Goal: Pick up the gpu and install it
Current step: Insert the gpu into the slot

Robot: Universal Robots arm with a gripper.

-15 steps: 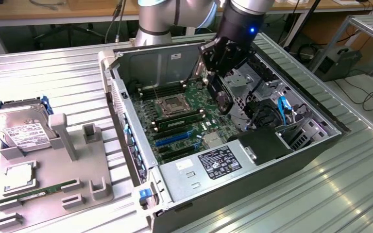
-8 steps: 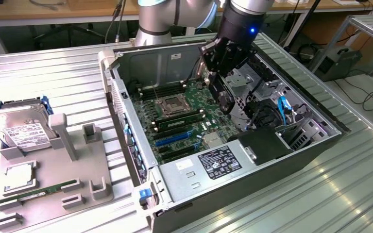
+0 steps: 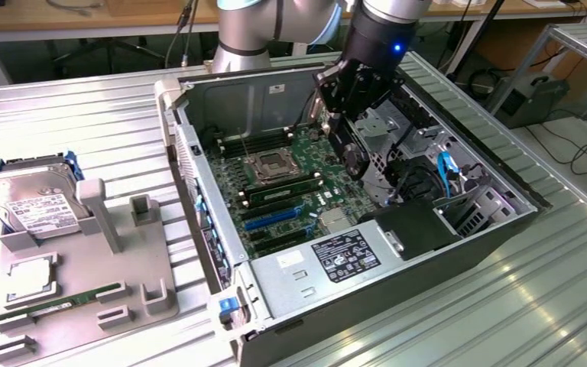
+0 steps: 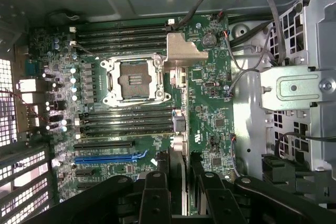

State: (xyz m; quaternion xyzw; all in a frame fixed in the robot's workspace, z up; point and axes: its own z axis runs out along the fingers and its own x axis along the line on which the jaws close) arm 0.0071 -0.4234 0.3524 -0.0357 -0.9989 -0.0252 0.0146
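My gripper [image 3: 350,107] hangs inside the open computer case [image 3: 497,229], above the green motherboard [image 3: 288,195]. It is shut on the gpu [image 3: 351,157], a thin black card that hangs edge-down from the fingers, off the board. In the wrist view the gpu [image 4: 178,129] runs edge-on away from the black fingers [image 4: 155,198], with its silvery bracket tab [image 4: 184,51] at the far end. The card floats over the motherboard [image 4: 210,108] beside the CPU socket [image 4: 134,80]. The blue expansion slot [image 4: 110,157] lies to one side of it.
A metal drive cage [image 3: 385,138] with cables stands close beside the gripper. The power supply [image 3: 345,256] fills the case's near end. At the exterior view's left, a grey fixture [image 3: 89,260] holds a hard drive [image 3: 34,199] and a green memory stick [image 3: 59,302].
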